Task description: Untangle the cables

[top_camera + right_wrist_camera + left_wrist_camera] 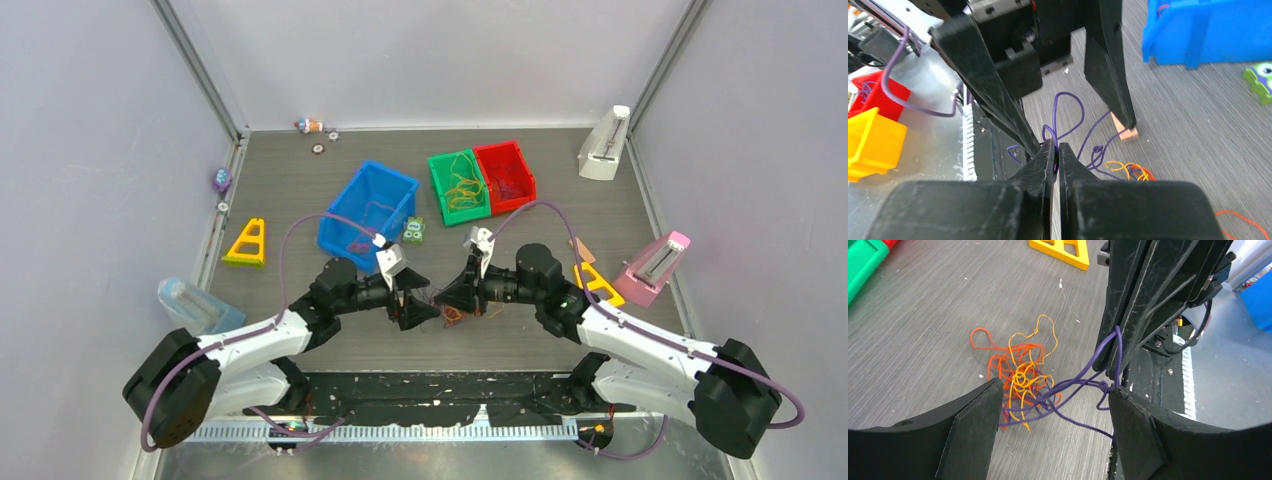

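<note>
we could read no text, label, brand, number or sign in any of the three views.
</note>
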Available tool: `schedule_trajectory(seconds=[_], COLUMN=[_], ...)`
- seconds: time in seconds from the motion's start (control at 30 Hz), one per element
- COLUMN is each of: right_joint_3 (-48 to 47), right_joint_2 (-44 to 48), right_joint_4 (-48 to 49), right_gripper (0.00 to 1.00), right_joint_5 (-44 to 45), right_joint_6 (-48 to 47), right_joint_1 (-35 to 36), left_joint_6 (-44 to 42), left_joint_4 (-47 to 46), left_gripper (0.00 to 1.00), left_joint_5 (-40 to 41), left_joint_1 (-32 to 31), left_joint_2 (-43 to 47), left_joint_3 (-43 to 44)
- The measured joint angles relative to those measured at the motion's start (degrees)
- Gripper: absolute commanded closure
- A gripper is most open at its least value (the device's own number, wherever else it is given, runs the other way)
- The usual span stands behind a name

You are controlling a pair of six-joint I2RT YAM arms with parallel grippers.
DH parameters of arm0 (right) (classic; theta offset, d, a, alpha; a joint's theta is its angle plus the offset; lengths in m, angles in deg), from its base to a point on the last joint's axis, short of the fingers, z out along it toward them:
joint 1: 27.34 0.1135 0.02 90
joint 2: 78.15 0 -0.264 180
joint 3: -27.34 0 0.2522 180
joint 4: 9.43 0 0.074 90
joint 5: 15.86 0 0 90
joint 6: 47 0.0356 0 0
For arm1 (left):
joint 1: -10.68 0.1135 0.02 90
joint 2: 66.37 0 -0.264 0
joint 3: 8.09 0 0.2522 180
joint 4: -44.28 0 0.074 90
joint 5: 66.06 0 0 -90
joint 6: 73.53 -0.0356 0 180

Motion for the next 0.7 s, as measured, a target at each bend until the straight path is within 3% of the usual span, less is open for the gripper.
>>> schedule_trajectory(seconds=[0.1, 0.2, 0.27, 0.3, 0.33, 0.37, 0.53, 0.7], right_joint_3=[-1.16, -2.08, -2.36, -2.40, -2.45, -2.45, -1.27, 8.02], right_joint_2=[-0.72, -1.05, -1.07, -1.05, -1.07, -1.05, 1.01, 10.51], right_joint_4=[1.70, 2.89, 3.34, 3.63, 3.89, 4.22, 5.11, 6.99], right_gripper=[0.95, 0.95, 0.83, 0.64, 0.55, 0.42, 0.11, 0.01], right_joint_5=[-0.92, -1.18, -1.25, -1.29, -1.22, -1.18, 3.21, 11.91], right_joint_6=[1.27, 2.14, 2.73, 3.02, 3.34, 3.56, 4.72, 6.03], right_joint_1=[0.33, 0.52, 0.52, 0.52, 0.52, 0.52, 0.52, 0.52], left_joint_6=[-0.42, -1.27, -1.88, -2.05, -2.19, -2.62, -3.17, -3.17], left_joint_4=[-0.07, -0.02, 0.04, 0.26, 0.57, 1.03, 3.50, 4.61], left_gripper=[0.25, 0.54, 0.80, 0.94, 1.00, 1.00, 1.00, 1.00], left_joint_5=[-0.50, -0.70, -0.87, -0.87, -0.81, -0.59, 2.56, 5.75], left_joint_1=[-1.18, -2.51, -3.19, -3.34, -3.54, -3.58, -3.67, -3.67], left_joint_2=[-1.55, -2.51, -2.75, -2.80, -2.80, -2.80, -1.84, 1.33], left_joint_3=[0.74, 1.49, 2.03, 2.38, 2.78, 3.21, 3.76, 3.69])
